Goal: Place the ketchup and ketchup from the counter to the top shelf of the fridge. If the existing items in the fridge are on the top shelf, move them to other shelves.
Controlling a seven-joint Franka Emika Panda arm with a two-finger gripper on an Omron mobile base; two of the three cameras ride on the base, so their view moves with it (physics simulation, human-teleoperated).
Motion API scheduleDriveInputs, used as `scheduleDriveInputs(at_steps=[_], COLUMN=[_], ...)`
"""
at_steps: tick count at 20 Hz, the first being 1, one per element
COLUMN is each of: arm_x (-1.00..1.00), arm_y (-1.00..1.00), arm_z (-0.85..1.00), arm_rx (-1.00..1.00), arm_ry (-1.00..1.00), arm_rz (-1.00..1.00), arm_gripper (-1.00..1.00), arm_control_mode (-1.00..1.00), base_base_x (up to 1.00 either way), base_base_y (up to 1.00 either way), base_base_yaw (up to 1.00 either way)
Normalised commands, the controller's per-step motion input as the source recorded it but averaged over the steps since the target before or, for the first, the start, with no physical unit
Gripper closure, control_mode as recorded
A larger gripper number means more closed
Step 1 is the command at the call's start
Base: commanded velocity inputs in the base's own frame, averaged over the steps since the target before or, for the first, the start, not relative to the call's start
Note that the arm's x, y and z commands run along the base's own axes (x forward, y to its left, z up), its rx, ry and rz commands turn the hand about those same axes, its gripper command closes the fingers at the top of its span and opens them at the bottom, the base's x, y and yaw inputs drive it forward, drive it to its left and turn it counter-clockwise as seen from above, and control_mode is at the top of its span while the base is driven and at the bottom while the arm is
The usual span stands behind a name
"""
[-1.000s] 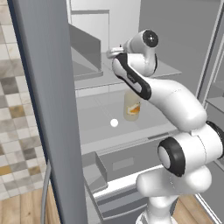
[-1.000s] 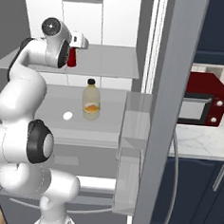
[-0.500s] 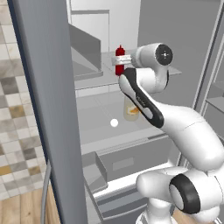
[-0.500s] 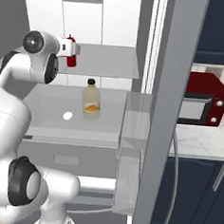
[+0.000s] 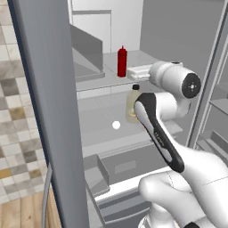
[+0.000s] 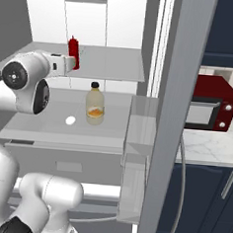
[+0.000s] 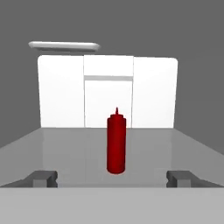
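The slim red ketchup bottle (image 7: 116,142) stands upright on the fridge's top shelf (image 7: 175,151), free of the gripper (image 7: 112,178) whose jaws gape wide; it looks light, rigid, tippy, best held mid-body.

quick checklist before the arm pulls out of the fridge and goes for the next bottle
1. Red ketchup stands upright on the top shelf: ok.
2. Jaws let go of it: ok; in the hand view the fingertips sit wide apart, short of the bottle.
3. Gripper has a free path straight back: ok, nothing lies between it and the shelf edge.
4. Yellowish bottle and white ball are off the top shelf: ok, both sit one shelf lower.
5. Room left on the top shelf for a second bottle: ok, bare space on both sides.
6. Where the maroon ketchup is: cannot tell.
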Motion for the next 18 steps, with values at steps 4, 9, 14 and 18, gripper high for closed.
scheduleDriveInputs(at_steps=[4, 9, 14, 18], arm_x=[-1.0, -1.0, -1.0, -1.0], arm_y=[-0.14, -0.11, -0.25, -0.29], arm_z=[0.35, 0.3, 0.05, -0.18], arm_rx=[0.0, 0.0, 0.0, 0.0], arm_ry=[0.0, 0.09, 0.22, 0.39], arm_rz=[0.0, 0.0, 0.0, 0.0], arm_gripper=[-1.0, -1.0, -1.0, -1.0], arm_control_mode=[-1.0, -1.0, -1.0, -1.0], base_base_x=[0.0, 0.0, 0.0, 0.0], base_base_y=[0.0, 0.0, 0.0, 0.0], base_base_yaw=[0.0, 0.0, 0.0, 0.0])
